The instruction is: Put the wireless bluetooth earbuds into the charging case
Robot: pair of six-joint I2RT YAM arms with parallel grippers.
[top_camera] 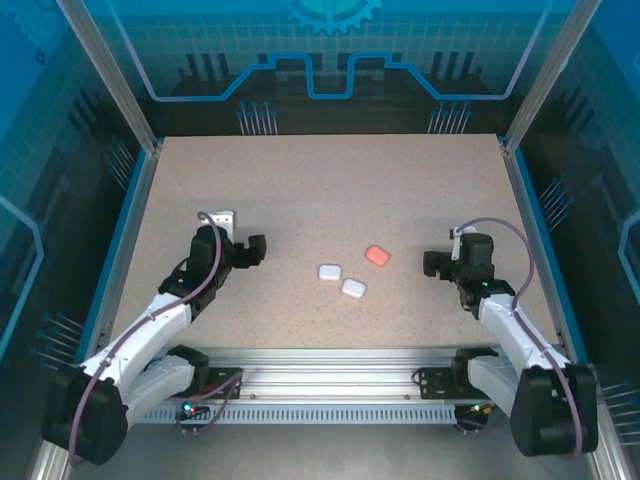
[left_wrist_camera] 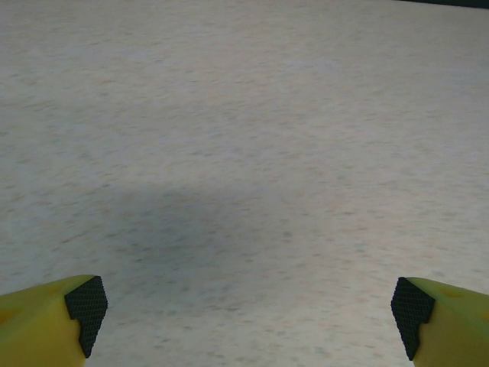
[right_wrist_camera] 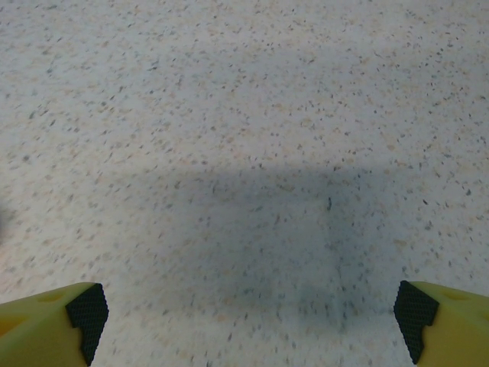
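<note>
Top external view: three pebble-shaped charging cases lie near the middle of the table (top_camera: 330,180). The orange charging case (top_camera: 377,255) is taken as reference.

The first white charging case (top_camera: 330,271) lies to its left and slightly nearer the arm bases. The second white charging case (top_camera: 353,288) lies nearer the bases again, just beside the first. At this size it cannot be told whether any lid is open.

The left gripper (top_camera: 255,250) stands well to the left of the orange charging case, and the right gripper (top_camera: 432,264) stands to its right, somewhat closer. Neither touches a case.

Left wrist view: the jaws are spread wide, with the black pads (left_wrist_camera: 85,304) at opposite edges and bare tabletop between them; nothing is held. Right wrist view: the pads (right_wrist_camera: 412,306) are likewise wide apart over bare, speckled tabletop, and nothing is held.
</note>
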